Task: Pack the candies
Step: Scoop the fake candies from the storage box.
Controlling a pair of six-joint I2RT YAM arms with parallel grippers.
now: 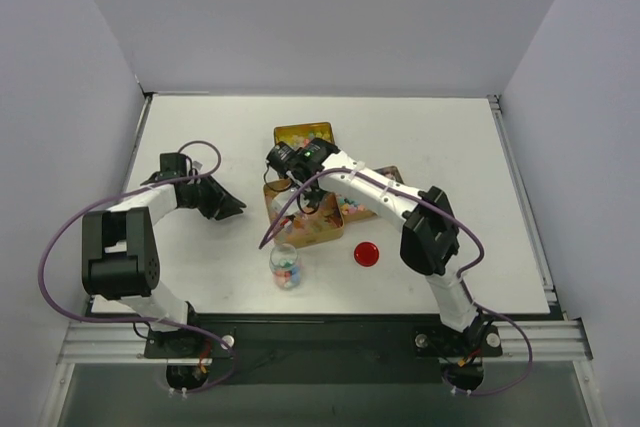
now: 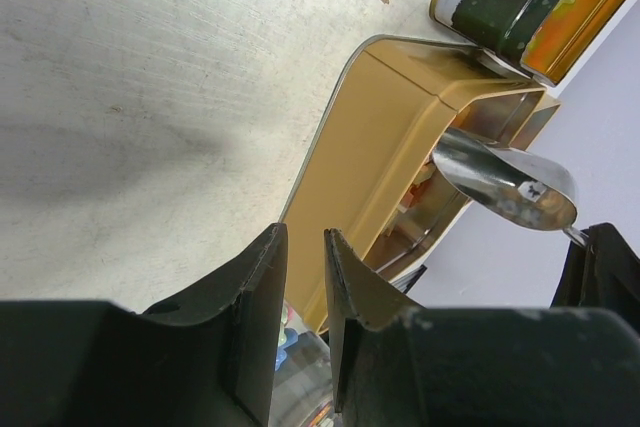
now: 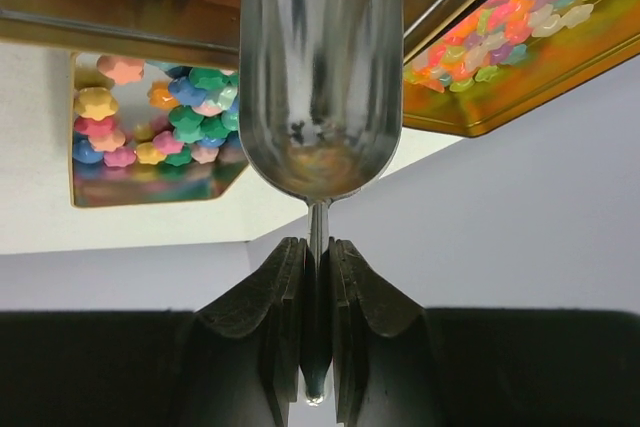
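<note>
My right gripper [image 1: 285, 159] is shut on the thin handle of a metal scoop [image 3: 320, 77], over the tins at the table's middle. The scoop's bowl looks empty. Candies [image 3: 520, 7], small and multicoloured, fill an open tin [image 1: 365, 202] under the right arm. More candies [image 3: 150, 117] lie in a shiny-walled container at the left of the right wrist view. A clear jar [image 1: 286, 265] holds some candies. My left gripper [image 1: 228, 207] hovers left of a tan tin [image 2: 380, 137], its jaws nearly together with nothing between them.
A red round lid [image 1: 367, 253] lies on the table right of the jar. A yellow and green tin [image 1: 303, 135] sits behind the tan tin [image 1: 305, 222]. The scoop also shows in the left wrist view [image 2: 510, 182]. White walls enclose the table.
</note>
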